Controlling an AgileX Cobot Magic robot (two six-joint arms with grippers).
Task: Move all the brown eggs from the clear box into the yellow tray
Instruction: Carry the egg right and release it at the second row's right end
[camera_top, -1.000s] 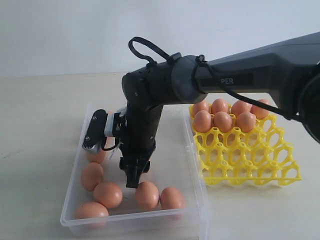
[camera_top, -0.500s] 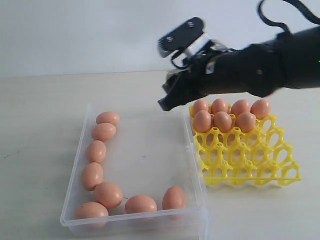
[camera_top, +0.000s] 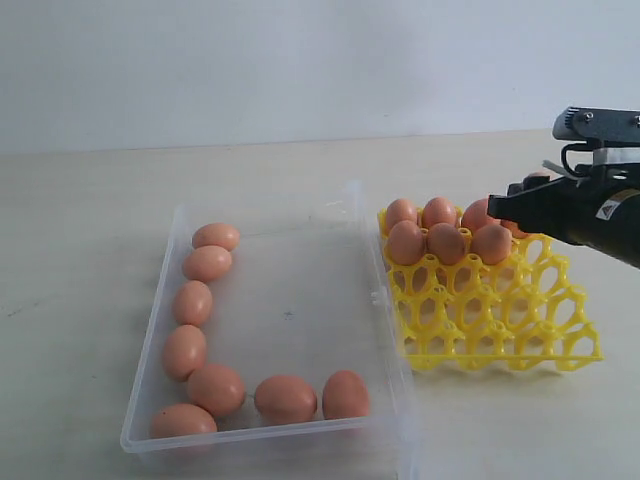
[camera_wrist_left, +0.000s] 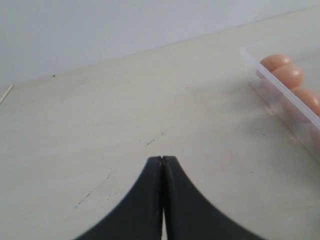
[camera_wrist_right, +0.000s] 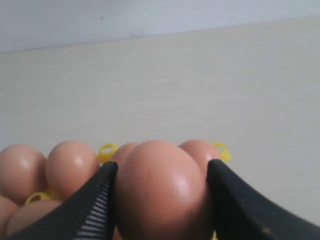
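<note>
Obs., right arm: right gripper (camera_wrist_right: 162, 166) is clamped on one brown egg (camera_wrist_right: 160, 200). The two dark pads press its opposite flanks at the widest part. The egg fills the gap between the jaws. Just beyond and below the fingertips sit the eggs already in the yellow tray (camera_top: 500, 320), six in plain sight (camera_top: 445, 243), filling the cups nearest the gripper. Any cup directly behind the gripper body is hidden.

Left gripper (camera_wrist_left: 162, 159): fingers pressed together, nothing between them, bare table under it, with a corner of the clear box (camera_top: 290, 310) off to one side.

Remaining stock: eight eggs (camera_top: 216, 389) in the clear box, well apart from the right gripper, strung along two of its walls.

Handling, my judgement: the shell looks smooth, so it is probably slippery. It is rigid but brittle, and light. A grip across the broad middle, as here, seems right, and light pressure should do. The lowering into a cup should be slow, clear of the rounded yellow posts and neighbouring eggs.

Surface: pale, matt table (camera_top: 80, 250) with faint scuffs, and a plain white wall behind. There is no clutter. The tray lattice is open, so an egg dropped between cups could wedge.
</note>
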